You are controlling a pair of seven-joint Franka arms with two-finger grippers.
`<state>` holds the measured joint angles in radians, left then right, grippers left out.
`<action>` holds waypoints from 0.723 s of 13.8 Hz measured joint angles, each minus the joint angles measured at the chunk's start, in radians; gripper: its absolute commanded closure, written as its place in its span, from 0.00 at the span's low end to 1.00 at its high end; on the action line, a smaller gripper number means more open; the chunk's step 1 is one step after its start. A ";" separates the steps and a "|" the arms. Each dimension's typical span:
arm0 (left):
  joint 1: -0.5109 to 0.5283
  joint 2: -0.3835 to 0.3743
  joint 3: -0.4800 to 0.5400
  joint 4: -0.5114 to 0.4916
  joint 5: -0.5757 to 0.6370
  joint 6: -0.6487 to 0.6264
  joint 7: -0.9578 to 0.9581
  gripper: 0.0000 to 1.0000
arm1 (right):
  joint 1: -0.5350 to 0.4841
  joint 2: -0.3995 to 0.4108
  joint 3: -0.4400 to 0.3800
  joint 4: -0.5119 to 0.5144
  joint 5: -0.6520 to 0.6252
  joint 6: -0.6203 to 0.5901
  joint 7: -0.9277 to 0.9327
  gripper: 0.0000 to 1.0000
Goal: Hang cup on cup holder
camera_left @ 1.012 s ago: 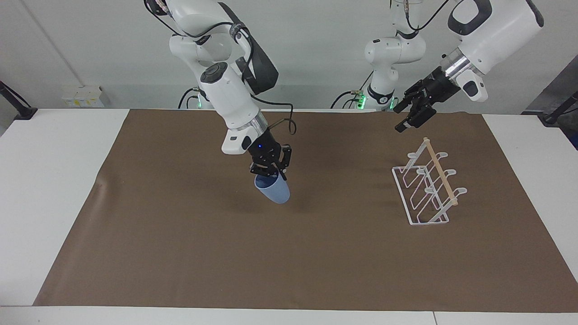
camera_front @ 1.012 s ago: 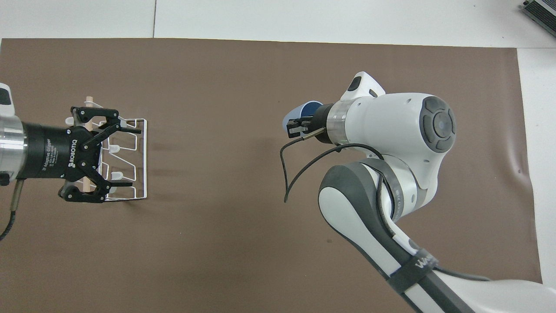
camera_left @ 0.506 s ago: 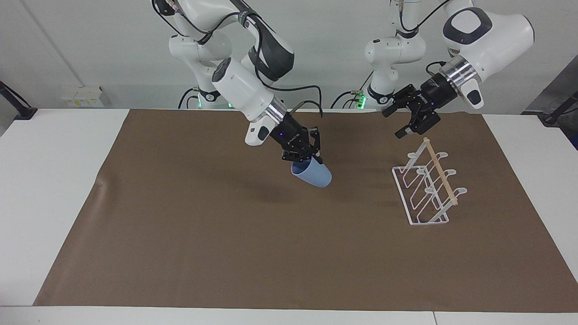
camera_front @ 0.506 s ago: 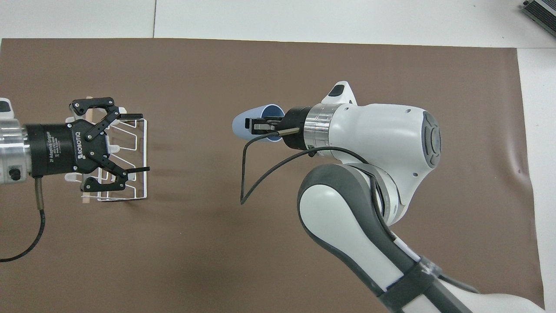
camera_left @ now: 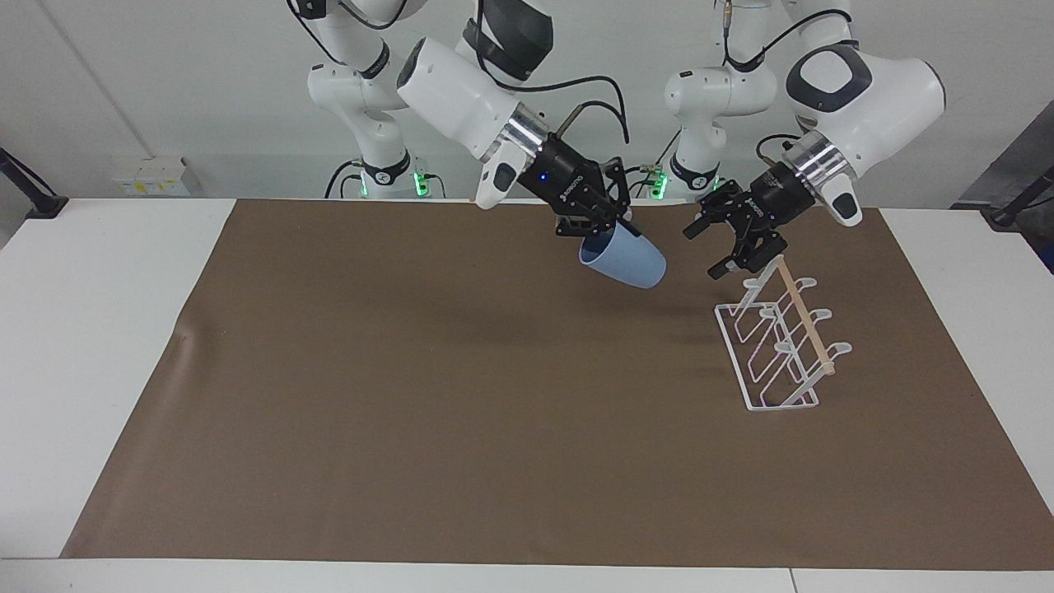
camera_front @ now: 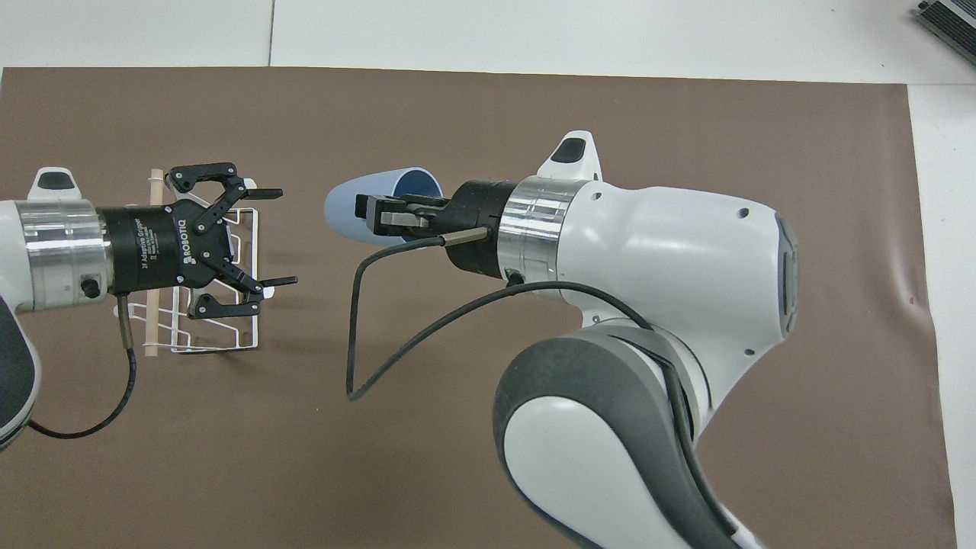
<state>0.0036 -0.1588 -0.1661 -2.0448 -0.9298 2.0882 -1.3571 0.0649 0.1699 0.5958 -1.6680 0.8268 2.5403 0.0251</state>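
Your right gripper (camera_left: 599, 231) is clamped on the rim of the cup (camera_left: 623, 259), one finger inside the mouth and one outside, so that's a solid pinch. The cup is up in the air, tipped over on its side with the closed bottom aimed toward the cup holder (camera_left: 778, 342) and the mouth facing back at the wrist. It's over the brown mat (camera_left: 412, 412), roughly mid-table, with bare mat showing between it and the rack.

Your left gripper (camera_left: 734, 243) hangs with its fingers spread wide, high over the cup holder. In the overhead view its fingertips (camera_front: 267, 194) stick out past the rack's wire edge, pointing at the cup (camera_front: 358, 213). It doesn't look to be touching the wooden dowel (camera_left: 803, 315) or the prongs.

The cup holder sits on the mat toward the left arm's end of the table, clear of the mat's edge. Lots of bare mat on the side away from the robots.
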 measured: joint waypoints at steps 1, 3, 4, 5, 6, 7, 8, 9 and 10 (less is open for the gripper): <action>-0.004 0.000 -0.001 0.000 -0.008 0.002 -0.005 0.00 | 0.003 -0.007 0.008 0.001 0.000 0.000 0.004 1.00; -0.004 0.000 0.001 0.003 -0.039 0.007 -0.012 0.00 | 0.011 -0.012 0.026 0.001 0.001 0.014 0.006 1.00; -0.004 0.000 0.003 0.008 -0.058 0.010 -0.012 0.00 | 0.017 -0.012 0.032 0.001 0.002 0.023 0.009 1.00; -0.004 0.000 0.005 0.016 -0.069 0.010 -0.012 0.00 | 0.025 -0.012 0.034 0.001 0.002 0.029 0.014 1.00; -0.004 -0.001 0.004 0.026 -0.075 0.010 -0.013 0.00 | 0.029 -0.012 0.035 0.001 0.002 0.032 0.019 1.00; -0.005 -0.002 0.003 0.031 -0.076 0.008 -0.014 0.00 | 0.030 -0.012 0.035 0.001 0.002 0.034 0.021 1.00; -0.006 -0.003 0.002 0.035 -0.077 0.004 -0.014 0.00 | 0.030 -0.012 0.035 0.001 0.002 0.035 0.022 1.00; -0.009 -0.005 0.001 0.038 -0.077 -0.003 -0.014 0.00 | 0.030 -0.012 0.035 0.001 0.002 0.035 0.024 1.00; -0.010 -0.006 0.000 0.039 -0.077 -0.010 -0.014 0.00 | 0.031 -0.012 0.035 0.001 0.002 0.035 0.025 1.00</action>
<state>-0.0067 -0.1652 -0.1660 -2.0062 -1.0069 2.0785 -1.3715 0.0954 0.1580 0.6306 -1.6669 0.8285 2.5749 0.0502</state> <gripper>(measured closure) 0.000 0.938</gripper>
